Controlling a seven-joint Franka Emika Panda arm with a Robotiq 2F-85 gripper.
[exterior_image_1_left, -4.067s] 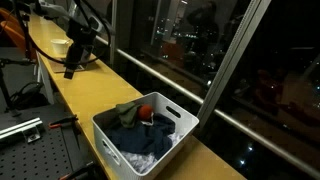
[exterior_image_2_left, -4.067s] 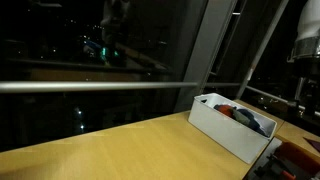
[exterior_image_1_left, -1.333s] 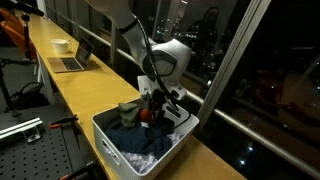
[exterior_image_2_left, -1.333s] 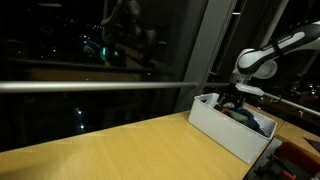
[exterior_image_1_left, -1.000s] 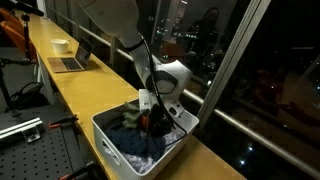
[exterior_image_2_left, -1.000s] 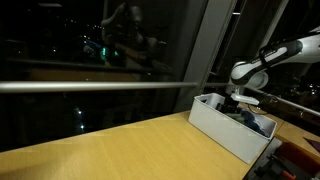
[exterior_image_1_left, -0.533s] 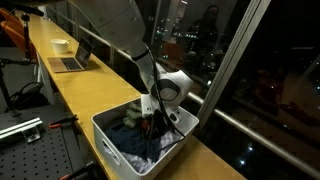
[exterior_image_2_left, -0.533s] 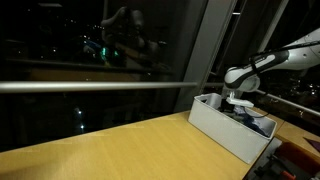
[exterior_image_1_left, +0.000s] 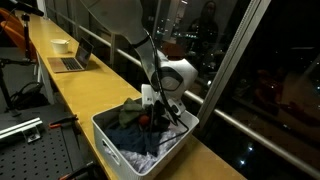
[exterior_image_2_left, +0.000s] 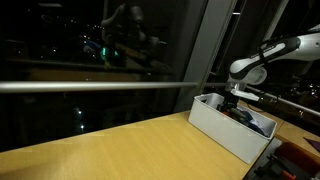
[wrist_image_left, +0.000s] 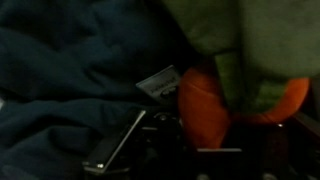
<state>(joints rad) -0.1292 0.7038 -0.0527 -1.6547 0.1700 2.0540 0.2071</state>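
A white bin (exterior_image_1_left: 108, 140) full of clothes stands on the wooden counter by the window; its side wall (exterior_image_2_left: 225, 135) also shows from the far end. My gripper (exterior_image_1_left: 153, 115) reaches down into the pile. In the wrist view an orange cloth (wrist_image_left: 200, 100) lies beside the dark fingers, and the gripper (wrist_image_left: 215, 142) is closing on dark blue fabric. An olive-green garment (wrist_image_left: 250, 40) lies over the orange one. Dark blue fabric (wrist_image_left: 70, 90) with a white label (wrist_image_left: 160, 82) fills the left. In an exterior view the gripper (exterior_image_2_left: 237, 103) is down inside the bin.
A laptop (exterior_image_1_left: 70, 62) and a pale bowl (exterior_image_1_left: 61, 45) sit further back on the counter (exterior_image_1_left: 80, 95). The window's frame and rail (exterior_image_1_left: 175, 78) run close behind the bin. A perforated metal bench (exterior_image_1_left: 35, 150) lies beside the counter.
The arm came down into the bin and the jaws closed from wide open onto the dark blue fabric. The wrist has risen slightly since half a second ago.
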